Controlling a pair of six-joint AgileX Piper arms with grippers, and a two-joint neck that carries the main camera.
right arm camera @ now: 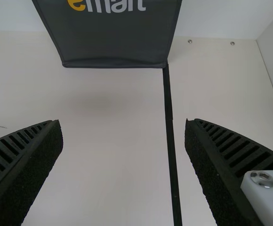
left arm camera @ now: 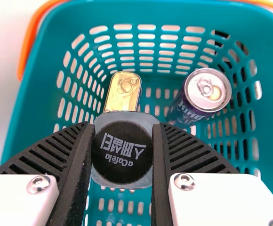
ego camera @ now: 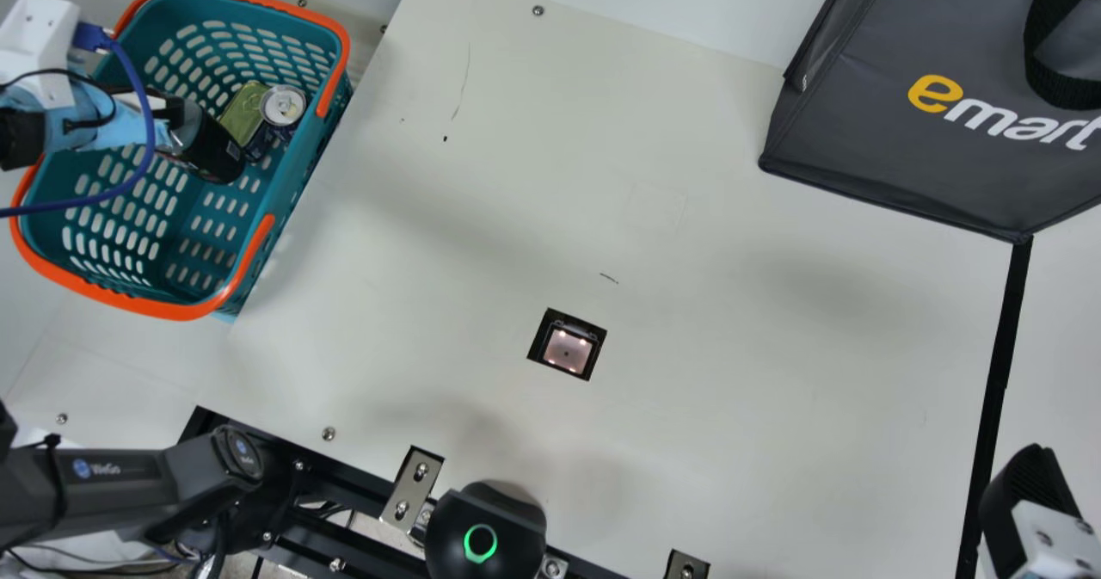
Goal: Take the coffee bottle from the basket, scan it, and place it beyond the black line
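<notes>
In the main view, the left gripper pinches the coffee bottle inside the basket, beside a can and a tin. The scanner sits well apart from the basket; farther from it are the bag, the black line and the right gripper.

The left wrist view shows the bottle's lid squeezed between ribbed fingers, over the basket.

In the right wrist view, the right gripper's jaws stand wide apart, with nothing between them in their grip.
</notes>
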